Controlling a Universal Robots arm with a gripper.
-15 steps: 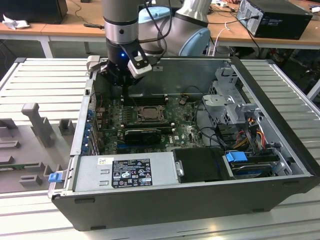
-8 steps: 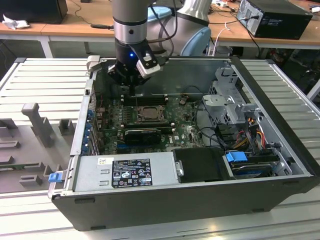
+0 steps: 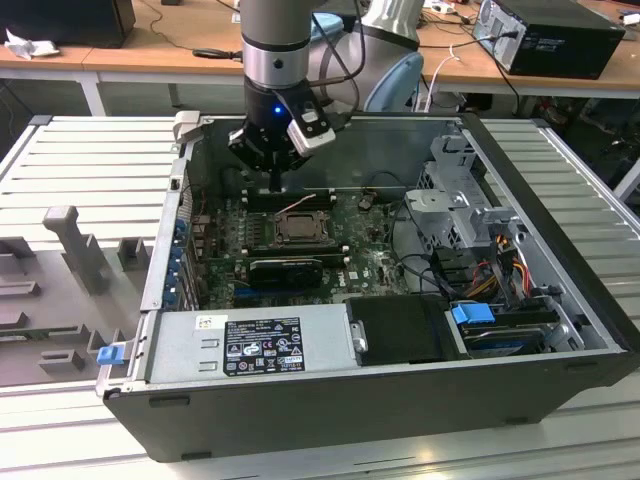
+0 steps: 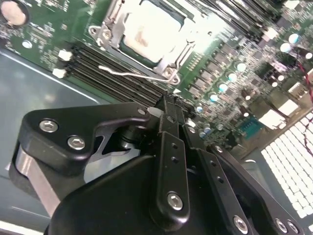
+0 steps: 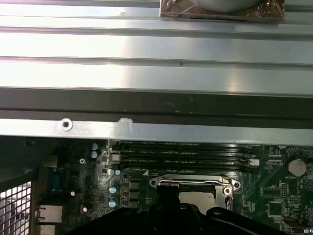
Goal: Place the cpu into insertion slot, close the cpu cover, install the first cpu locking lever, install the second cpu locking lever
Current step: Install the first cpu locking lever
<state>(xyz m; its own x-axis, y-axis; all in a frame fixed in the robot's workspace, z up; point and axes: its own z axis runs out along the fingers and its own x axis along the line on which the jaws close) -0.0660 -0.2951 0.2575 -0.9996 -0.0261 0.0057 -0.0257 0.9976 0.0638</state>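
The pale cpu (image 3: 297, 229) (image 4: 146, 32) (image 5: 198, 198) lies in the insertion slot (image 3: 297, 241) on the green motherboard of an open computer case. The silver cpu cover (image 4: 108, 38) (image 5: 188, 181) lies flat around it, with the chip showing through its window. A thin wire lever (image 4: 129, 73) runs along the socket side nearest my gripper; I cannot tell whether it is latched. My gripper (image 3: 275, 185) (image 4: 168, 101) hangs shut and holding nothing, just above the memory slots beside the socket, on its far side in the exterior view.
A black ribbed card (image 3: 285, 270) sits in front of the socket, the power supply (image 3: 250, 345) nearer still. A drive cage (image 3: 450, 200) and loose cables (image 3: 490, 260) fill the exterior view's right. Memory slots (image 5: 186, 152) lie between the socket and the case wall (image 5: 156, 131). Grey fixtures (image 3: 70, 240) stand outside.
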